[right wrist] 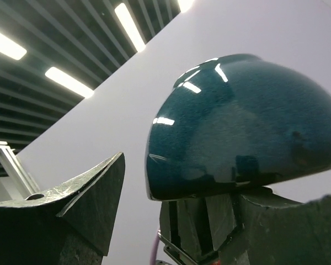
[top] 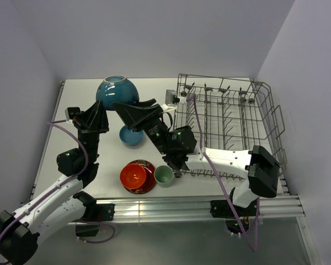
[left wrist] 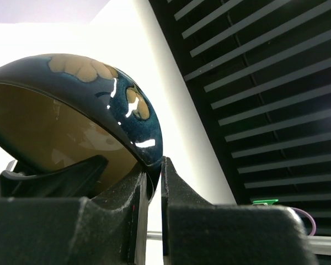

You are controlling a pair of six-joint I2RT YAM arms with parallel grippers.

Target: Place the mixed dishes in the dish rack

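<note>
A large dark teal bowl (top: 117,91) with a pale tan inside (left wrist: 49,127) is held upside down above the back left of the table. My left gripper (top: 101,110) is shut on its rim, with the fingertips (left wrist: 174,176) pinching the edge. My right gripper (top: 133,105) is open at the bowl's right side. The bowl's edge (right wrist: 209,138) lies between its jaws, with a gap to the left finger (right wrist: 88,190). A small blue bowl (top: 131,136), an orange-red bowl (top: 133,175) on a red patterned plate (top: 148,185) and a pale green cup (top: 164,175) sit on the table. The dish rack (top: 265,118) stands at the right.
The right arm's forearm (top: 223,160) lies across the rack's near edge. A small grey device (top: 169,97) is mounted on the right gripper. Walls close in the table at the left, back and right.
</note>
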